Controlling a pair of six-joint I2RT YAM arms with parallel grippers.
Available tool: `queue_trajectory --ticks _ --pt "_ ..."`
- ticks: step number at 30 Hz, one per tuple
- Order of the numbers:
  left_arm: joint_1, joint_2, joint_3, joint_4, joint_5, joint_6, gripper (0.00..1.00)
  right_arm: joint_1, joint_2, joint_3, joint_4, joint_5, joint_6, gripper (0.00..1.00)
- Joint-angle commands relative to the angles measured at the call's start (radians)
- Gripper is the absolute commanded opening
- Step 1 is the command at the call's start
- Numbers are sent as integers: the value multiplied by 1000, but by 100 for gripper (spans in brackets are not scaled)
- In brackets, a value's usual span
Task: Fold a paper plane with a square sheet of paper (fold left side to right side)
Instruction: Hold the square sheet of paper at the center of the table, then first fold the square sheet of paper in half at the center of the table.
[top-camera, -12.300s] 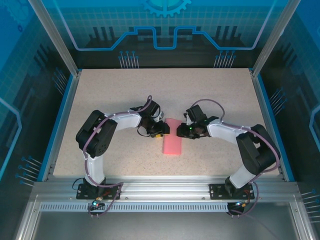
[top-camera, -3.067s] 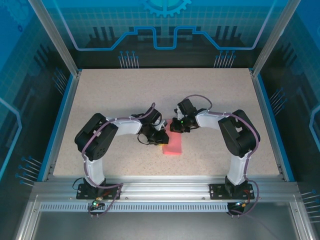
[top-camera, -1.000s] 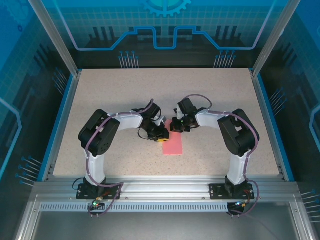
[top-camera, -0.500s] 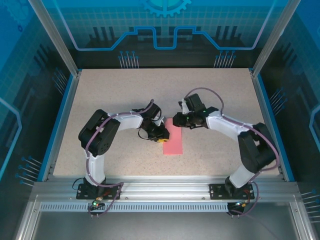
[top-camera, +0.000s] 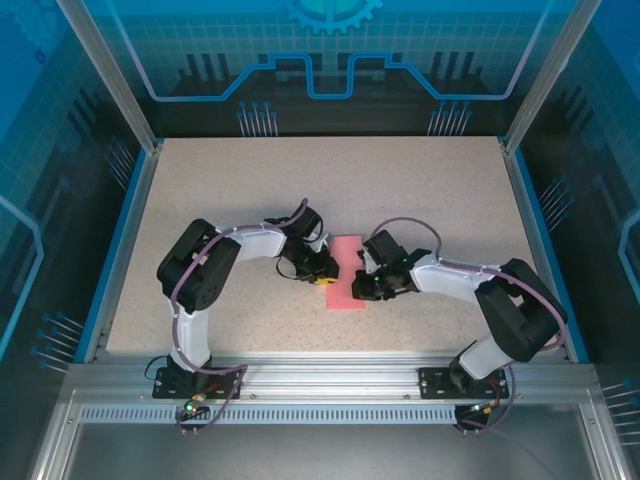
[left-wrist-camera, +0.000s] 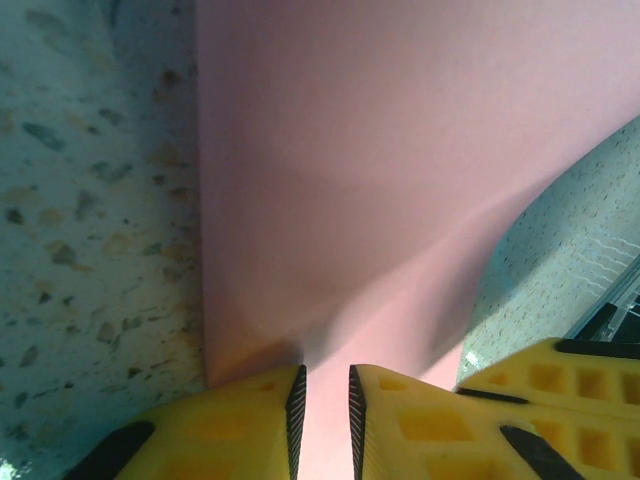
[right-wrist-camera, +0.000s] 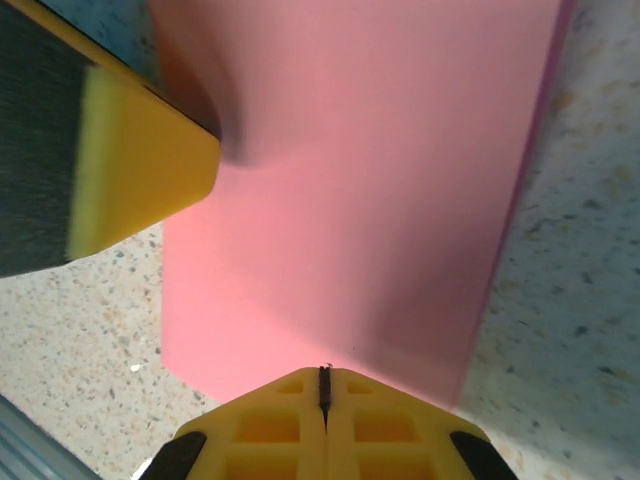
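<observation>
- I see the pink paper (top-camera: 345, 260) lying flat near the middle of the table (top-camera: 420, 190), between the two claws
- the paper is a tall narrow rectangle from the overhead camera, long side running away from the arm bases
- along its right edge in the right wrist camera a darker pink strip peeks out, so there are two layers there
- left claw (top-camera: 322, 279) is low at the paper's left edge, about halfway along it
- in the left wrist camera the left claw's yellow fingers (left-wrist-camera: 255, 425) stand a narrow gap apart, not touching each other, and pink shows through the gap
- the paper looks slightly lifted and shaded right in front of those fingers, with speckled table on both sides
- right claw (top-camera: 363, 288) is at the paper's right side, towards the near end
- in the right wrist camera the right claw is closed tight, just a thin seam between its fingers, nothing clamped in it
- its tip is over the paper's edge; I can't tell if it presses down
- one left finger (right-wrist-camera: 140, 170) shows top left there, sitting on the paper and casting a dark shadow
</observation>
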Motion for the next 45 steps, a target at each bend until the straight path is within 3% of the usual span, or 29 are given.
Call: queue_trajectory --ticks 1,18,33,45 --pt "-14 10 -19 -48 -37 -22 23 22 33 22 20 11 33 3" --pt "-7 -49 45 -32 -29 6 29 24 108 43 -158 91 -2 2" --pt "4 32 101 -4 -45 34 22 23 117 52 -187 104 -14 2" --pt "32 48 31 79 -62 17 19 18 125 51 -217 115 -28 2"
